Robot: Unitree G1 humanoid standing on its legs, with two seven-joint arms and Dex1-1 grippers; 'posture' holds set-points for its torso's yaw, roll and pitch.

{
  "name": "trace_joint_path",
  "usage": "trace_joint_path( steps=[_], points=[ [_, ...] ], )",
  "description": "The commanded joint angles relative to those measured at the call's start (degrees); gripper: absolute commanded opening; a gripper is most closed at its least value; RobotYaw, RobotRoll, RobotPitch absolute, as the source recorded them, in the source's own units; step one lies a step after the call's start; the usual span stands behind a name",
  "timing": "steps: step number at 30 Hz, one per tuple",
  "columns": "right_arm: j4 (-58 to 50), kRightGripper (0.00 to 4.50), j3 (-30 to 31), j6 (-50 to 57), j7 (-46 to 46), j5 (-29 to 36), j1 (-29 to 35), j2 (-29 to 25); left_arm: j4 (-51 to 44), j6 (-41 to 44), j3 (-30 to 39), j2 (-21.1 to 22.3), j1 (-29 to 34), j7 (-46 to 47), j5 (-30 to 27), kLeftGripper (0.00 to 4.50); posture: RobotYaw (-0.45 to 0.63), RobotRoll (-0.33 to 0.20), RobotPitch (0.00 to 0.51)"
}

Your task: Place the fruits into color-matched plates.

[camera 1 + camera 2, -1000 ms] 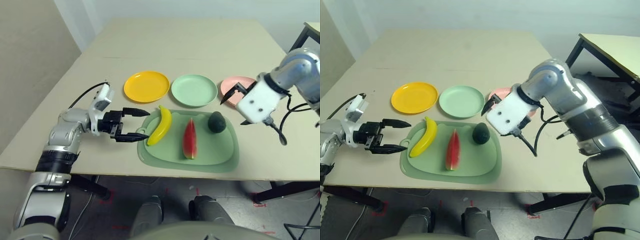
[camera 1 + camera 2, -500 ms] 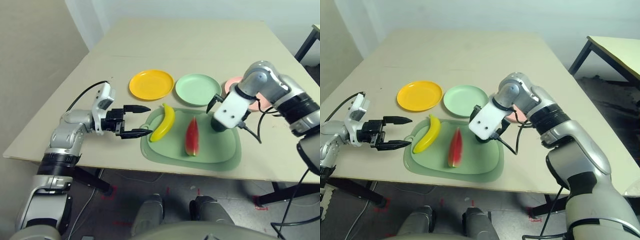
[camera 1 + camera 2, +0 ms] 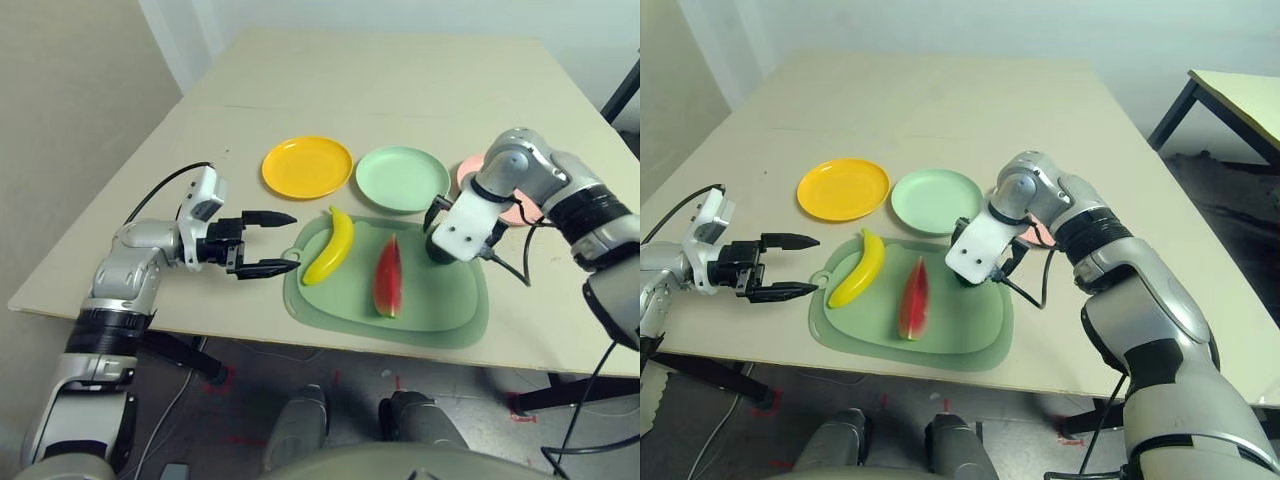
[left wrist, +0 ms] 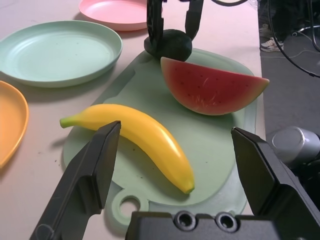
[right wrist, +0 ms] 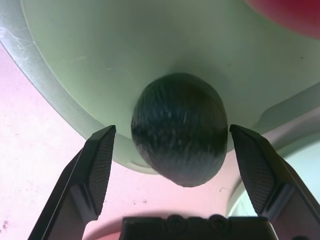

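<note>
On the tabletop lies a green cutting mat carrying all three fruits: the yellow banana lies near the mat's left end, the red watermelon wedge stands in the middle with its green rind down against the mat, and the small dark green avocado sits at the far right corner of the mat, close to its rim. Beyond the mat, three round plates stand in a row, each apart from its neighbour: the yellow-orange plate on the left, the mint green plate in the middle, and the pink plate on the right, partly hidden behind the right arm in the head views. The right end effector is lowered over the avocado with its two black fingers spread wide, one finger on each side of the fruit and a visible gap between each pad and the avocado's skin, so nothing is grasped. The left end effector hovers over the tabletop just beside the mat's left edge, pointing toward the banana; its fingers are also parted and hold nothing, with the banana lying ahead of them, not touched.
</note>
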Motion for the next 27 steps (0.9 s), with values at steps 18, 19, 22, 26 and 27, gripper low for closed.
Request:
trace_joint_path(
  steps=[18,19,22,26,27],
  points=[
    [5.68,2.99,-0.83,0.22,0.67,0.46,-3.95,1.33,4.73,-2.94,0.35,0.94,-0.79,-3.19,1.91,4.50,0.07,0.000,0.071],
    [5.53,2.99,-0.73,0.36,0.67,0.67,-3.91,1.25,5.19,-3.08,0.36,0.78,-1.22,-3.32,2.09,4.50,0.07,0.000,0.069],
    [4.45,2.99,-0.05,1.47,0.67,2.22,-3.82,0.70,6.13,-3.45,0.28,0.45,-2.02,-3.58,2.50,4.50,0.07,0.000,0.067],
    [3.50,2.99,0.34,3.46,0.67,4.28,-5.36,0.11,6.50,-3.48,0.23,0.11,-2.49,-3.60,2.83,4.50,0.06,0.000,0.062],
    [3.67,2.99,0.21,4.11,0.67,4.55,-6.11,0.10,6.43,-3.37,0.28,0.02,-2.52,-3.47,2.88,4.50,0.06,0.000,0.062]
  ],
)
